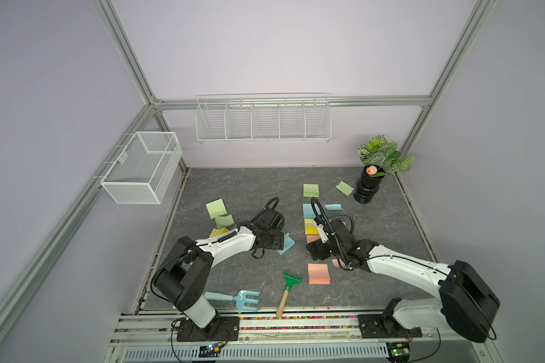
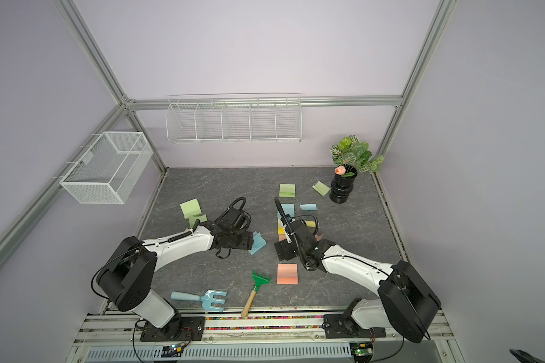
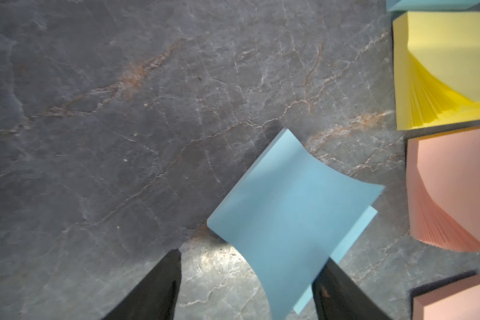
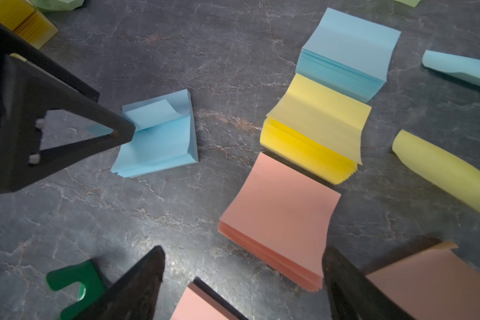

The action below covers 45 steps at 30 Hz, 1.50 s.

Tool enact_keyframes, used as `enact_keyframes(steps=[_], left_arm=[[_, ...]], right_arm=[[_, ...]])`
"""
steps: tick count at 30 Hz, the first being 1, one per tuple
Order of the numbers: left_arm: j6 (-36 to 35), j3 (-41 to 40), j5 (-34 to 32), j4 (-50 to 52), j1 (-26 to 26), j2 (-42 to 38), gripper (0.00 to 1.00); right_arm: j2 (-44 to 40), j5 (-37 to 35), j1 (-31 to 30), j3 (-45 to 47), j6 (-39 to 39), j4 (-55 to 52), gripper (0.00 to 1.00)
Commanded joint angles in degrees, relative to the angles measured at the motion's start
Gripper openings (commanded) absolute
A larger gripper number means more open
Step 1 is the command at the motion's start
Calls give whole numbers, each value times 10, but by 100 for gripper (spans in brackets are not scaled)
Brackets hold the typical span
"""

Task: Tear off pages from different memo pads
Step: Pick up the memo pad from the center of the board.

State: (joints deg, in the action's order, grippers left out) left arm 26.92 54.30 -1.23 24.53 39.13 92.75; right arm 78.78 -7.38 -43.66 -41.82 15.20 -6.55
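The left claw (image 3: 252,256) stands open astride the blue memo pad (image 4: 161,149), its top page (image 4: 150,113) curling up; the right claw (image 4: 243,249) hangs open above the salmon pad (image 4: 280,210).

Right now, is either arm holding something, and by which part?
Nothing is gripped. The left gripper is open; one of its fingers touches the curled page of the blue pad. The right gripper is open and empty.

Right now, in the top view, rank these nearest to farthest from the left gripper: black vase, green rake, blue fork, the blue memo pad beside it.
1. blue memo pad, at the left gripper.
2. green rake, toward the front.
3. blue fork, front edge.
4. black vase, back corner.
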Motion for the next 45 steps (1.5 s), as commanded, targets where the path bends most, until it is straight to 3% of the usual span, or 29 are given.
enact_keyframes(steps=[1, 9, 14, 18, 27, 37, 45], left_arm=[[6, -14, 22, -16, -19, -11, 75], [6, -34, 47, -42, -35, -10, 75], [6, -38, 55, -48, -39, -14, 75], [9, -43, 45, -45, -42, -28, 75], [39, -70, -63, -20, -44, -108, 76], [97, -155, -211, -4, -62, -310, 79], [118, -226, -256, -37, -63, -444, 80]], right_arm=[[36, 14, -4, -36, 4, 0, 89], [163, 37, -4, -140, -19, 10, 90], [235, 84, -4, -177, -96, 54, 90], [274, 92, -4, -216, -146, 25, 91], [329, 97, -12, -298, -286, -59, 92], [412, 105, -34, -417, -416, -206, 100], [433, 106, -50, -455, -447, -242, 73]])
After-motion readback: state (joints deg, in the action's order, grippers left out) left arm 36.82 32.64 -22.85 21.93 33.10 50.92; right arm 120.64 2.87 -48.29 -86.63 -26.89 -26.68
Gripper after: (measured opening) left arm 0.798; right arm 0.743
